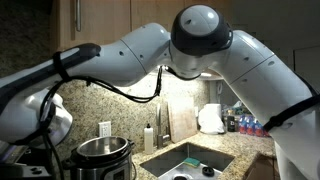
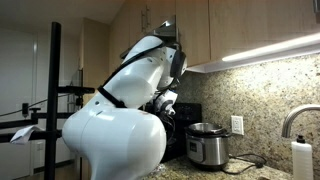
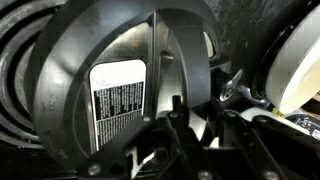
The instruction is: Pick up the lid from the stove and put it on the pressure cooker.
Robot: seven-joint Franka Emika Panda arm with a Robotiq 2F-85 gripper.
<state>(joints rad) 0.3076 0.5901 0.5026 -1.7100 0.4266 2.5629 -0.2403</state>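
Note:
In the wrist view the round black lid (image 3: 110,80) fills the frame, with a white printed label and a raised bar handle across it. It lies over the stove (image 3: 15,60), whose dark burner rings show at the left. My gripper (image 3: 190,118) has a finger on each side of the handle and is shut on it. The pressure cooker, steel with a black rim, stands open on the counter in both exterior views (image 1: 101,153) (image 2: 207,145). In an exterior view the gripper (image 2: 164,107) is low over the stove, left of the cooker and mostly hidden by the arm.
A steel sink (image 1: 190,160) lies right of the cooker, with a soap bottle (image 1: 149,137) and a cutting board (image 1: 181,120) behind it. A faucet (image 2: 296,118) stands behind the sink. Cabinets hang overhead. A black camera stand (image 2: 54,100) is nearby.

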